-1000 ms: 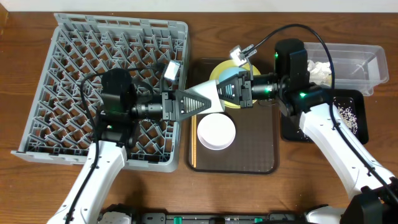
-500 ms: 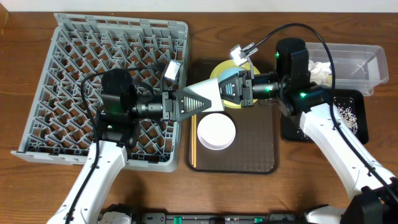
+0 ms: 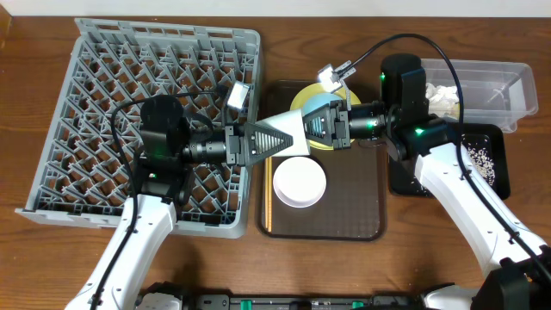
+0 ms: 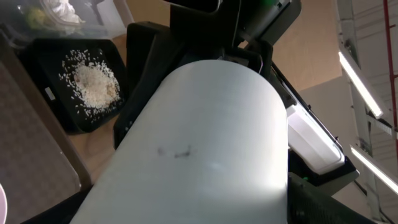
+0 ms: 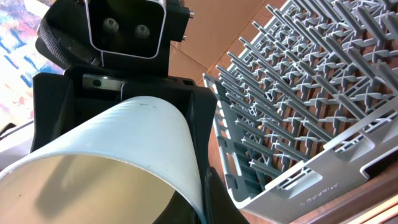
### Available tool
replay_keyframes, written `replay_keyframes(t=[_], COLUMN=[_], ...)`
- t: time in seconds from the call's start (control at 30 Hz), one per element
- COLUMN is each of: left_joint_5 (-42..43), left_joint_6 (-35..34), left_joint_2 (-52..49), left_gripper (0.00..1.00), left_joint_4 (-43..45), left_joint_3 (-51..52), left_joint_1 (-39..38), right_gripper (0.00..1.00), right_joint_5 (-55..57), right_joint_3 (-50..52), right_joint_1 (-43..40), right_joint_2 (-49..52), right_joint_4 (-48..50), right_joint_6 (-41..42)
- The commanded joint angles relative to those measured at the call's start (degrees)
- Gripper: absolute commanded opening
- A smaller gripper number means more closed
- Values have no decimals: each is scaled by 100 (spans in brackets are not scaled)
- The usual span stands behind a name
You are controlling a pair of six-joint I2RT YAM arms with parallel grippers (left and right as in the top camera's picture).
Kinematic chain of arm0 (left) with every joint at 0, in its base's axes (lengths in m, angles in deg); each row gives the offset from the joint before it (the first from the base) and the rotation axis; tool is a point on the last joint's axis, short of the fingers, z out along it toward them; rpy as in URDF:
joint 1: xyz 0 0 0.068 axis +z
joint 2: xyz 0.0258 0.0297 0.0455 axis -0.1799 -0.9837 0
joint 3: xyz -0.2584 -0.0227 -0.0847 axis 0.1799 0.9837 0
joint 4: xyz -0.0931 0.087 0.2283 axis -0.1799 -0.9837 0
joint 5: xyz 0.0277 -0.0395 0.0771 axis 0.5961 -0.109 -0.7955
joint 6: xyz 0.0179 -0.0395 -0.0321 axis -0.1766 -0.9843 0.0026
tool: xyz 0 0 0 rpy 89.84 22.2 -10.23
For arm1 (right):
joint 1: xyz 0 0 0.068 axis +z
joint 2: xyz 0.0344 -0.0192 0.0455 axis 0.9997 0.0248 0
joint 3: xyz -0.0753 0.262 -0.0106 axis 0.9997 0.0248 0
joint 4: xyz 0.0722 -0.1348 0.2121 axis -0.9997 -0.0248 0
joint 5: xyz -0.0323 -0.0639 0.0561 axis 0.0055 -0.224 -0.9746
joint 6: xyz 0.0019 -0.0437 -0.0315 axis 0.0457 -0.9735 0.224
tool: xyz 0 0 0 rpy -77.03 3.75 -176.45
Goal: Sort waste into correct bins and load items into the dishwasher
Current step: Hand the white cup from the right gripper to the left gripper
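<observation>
The small white cup [image 3: 280, 136] hangs on its side in the air between my two grippers, over the left part of the brown tray. My left gripper [image 3: 250, 144] is closing round its narrow base end. My right gripper [image 3: 310, 127] is shut on its rim. The cup's outer wall [image 4: 205, 143] fills the left wrist view and hides those jaws. The right wrist view shows the cup's rim and inside [image 5: 137, 130]. The yellow plate [image 3: 303, 96] lies under the grippers. The pinkish-white bowl [image 3: 300, 182] and chopsticks [image 3: 269, 211] sit on the brown tray. The small white cup is in view.
The grey dish rack [image 3: 129, 86] stands at the left, also in the right wrist view [image 5: 311, 93]. The clear tub [image 3: 508, 82] holds the white napkin [image 3: 443, 96]. The black tray [image 3: 495, 176] holds rice scraps [image 3: 478, 159], also in the left wrist view [image 4: 93, 84]. The brown serving tray [image 3: 344, 215] lies in the middle.
</observation>
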Motion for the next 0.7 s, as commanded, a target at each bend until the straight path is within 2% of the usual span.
replay_keyframes(t=[0.0,0.27,0.37,0.53,0.67], left_joint_5=[-81,-83,-81,-85,-92], left_joint_6=[15,39,282,616,1034], left_joint_2=[17,17,17,15,15], left_gripper=[79,67,54,52,42], left_joint_4=[120,118,116,114,114], left_joint_3=[-72,-72,-72,-72,-72], left_joint_1=[-9,-9,-9,-9,-9], right_gripper=[1,2,2,3,9], right_joint_5=[52,52,52,48,2], right_joint_3=[-31,-31,-31,-31,-31], right_joint_1=[-28,-28,-28,-28,-37], right_joint_2=[2,2,2,2,2], right_joint_4=[-48,-48,-46,-68,-70], right_joint_6=[-7,-7,-4,-4,-4])
